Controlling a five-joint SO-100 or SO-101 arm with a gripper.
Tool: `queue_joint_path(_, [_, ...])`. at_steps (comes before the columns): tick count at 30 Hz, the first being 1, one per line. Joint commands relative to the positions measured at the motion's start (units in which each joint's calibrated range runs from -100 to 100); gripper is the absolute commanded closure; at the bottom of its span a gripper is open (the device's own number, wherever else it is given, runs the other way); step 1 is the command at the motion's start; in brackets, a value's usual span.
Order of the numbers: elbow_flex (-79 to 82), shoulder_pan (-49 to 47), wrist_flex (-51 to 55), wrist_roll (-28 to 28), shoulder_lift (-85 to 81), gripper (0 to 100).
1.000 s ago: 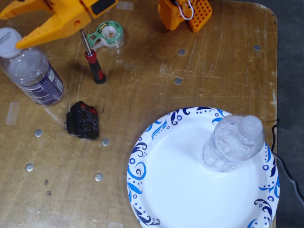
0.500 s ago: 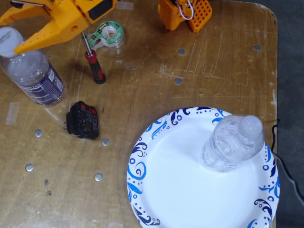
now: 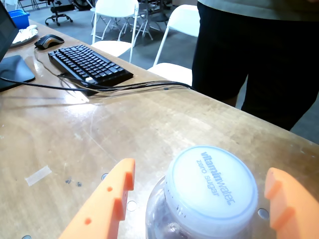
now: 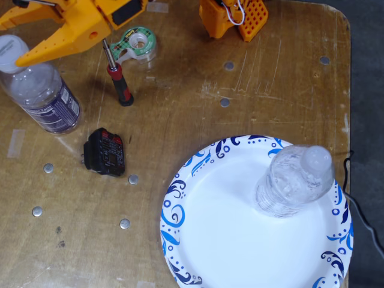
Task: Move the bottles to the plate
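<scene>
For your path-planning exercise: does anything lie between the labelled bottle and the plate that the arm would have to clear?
Yes. In the fixed view a small black device lies on the table between the labelled bottle and the plate. A red-handled screwdriver lies nearby. The open gripper straddles the bottle's cap with nothing between.

A red-handled screwdriver (image 4: 117, 79) lies near the wooden table's (image 4: 252, 90) far edge in the fixed view, its tip beside a roll of green plaid tape (image 4: 138, 43). A small black device (image 4: 104, 152) sits toward the left edge. In the wrist view, a black keyboard (image 3: 88, 63), a mouse (image 3: 48, 41) and cables (image 3: 119, 87) occupy the table's far corner.
</scene>
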Motion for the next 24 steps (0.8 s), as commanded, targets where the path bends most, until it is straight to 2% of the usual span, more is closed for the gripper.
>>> queue_joint_path(1, [-0.47, 0.03, -1.27, -0.15, -0.55, 72])
queue_joint_path(18, [0.34, 1.87, -1.36, -0.20, 2.49, 71])
queue_joint_path(24, [-0.02, 0.68, -1.36, -0.72, 3.33, 65])
